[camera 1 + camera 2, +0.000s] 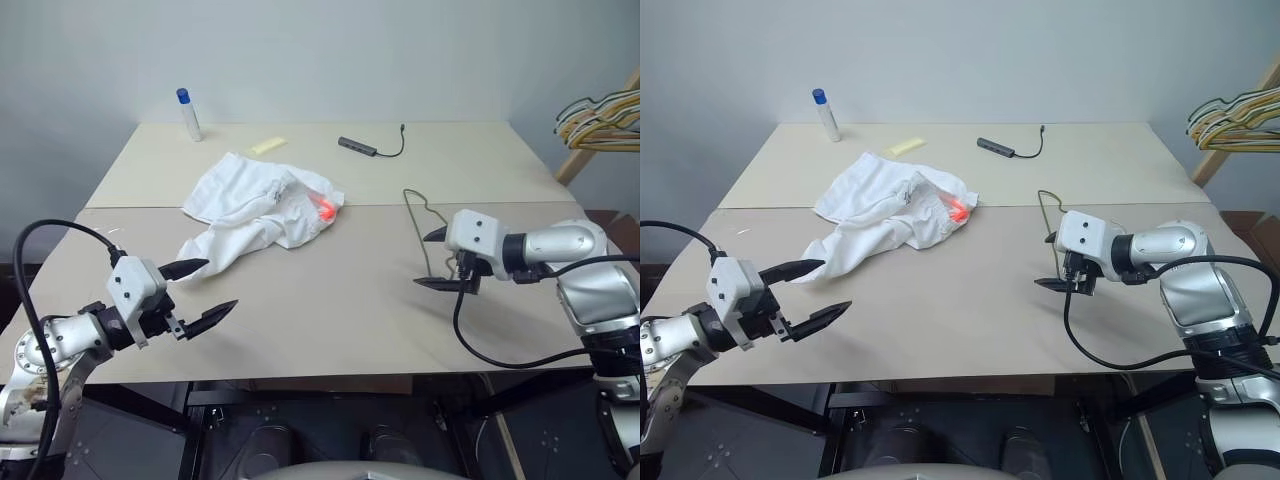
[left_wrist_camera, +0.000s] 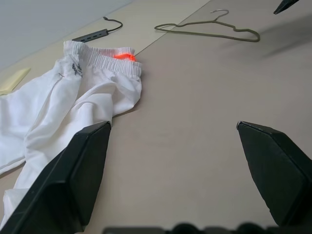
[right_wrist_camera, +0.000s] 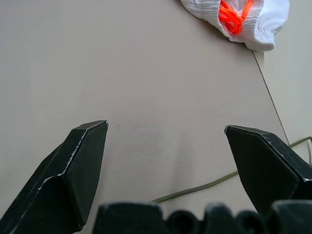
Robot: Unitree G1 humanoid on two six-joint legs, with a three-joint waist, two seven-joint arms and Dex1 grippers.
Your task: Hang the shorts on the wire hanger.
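The white shorts [image 1: 262, 205] lie crumpled on the table's middle left, with an orange-red knot [image 1: 326, 208] at the waistband. The thin olive wire hanger [image 2: 209, 30] lies flat on the table to the right of the shorts. In the head views my right gripper partly covers it. My right gripper [image 1: 421, 261] hovers open just above the hanger's near end, nothing between its fingers. Near the front left edge, my left gripper [image 1: 220, 283] is open and empty, a short way in front of the shorts' lower leg.
At the back of the table [image 1: 330, 320] stand a blue-capped white bottle [image 1: 189, 114], a pale yellow piece [image 1: 267, 146] and a dark hub with a cable [image 1: 358, 147]. A bunch of yellow and dark hangers [image 1: 600, 115] hangs off the table at the right.
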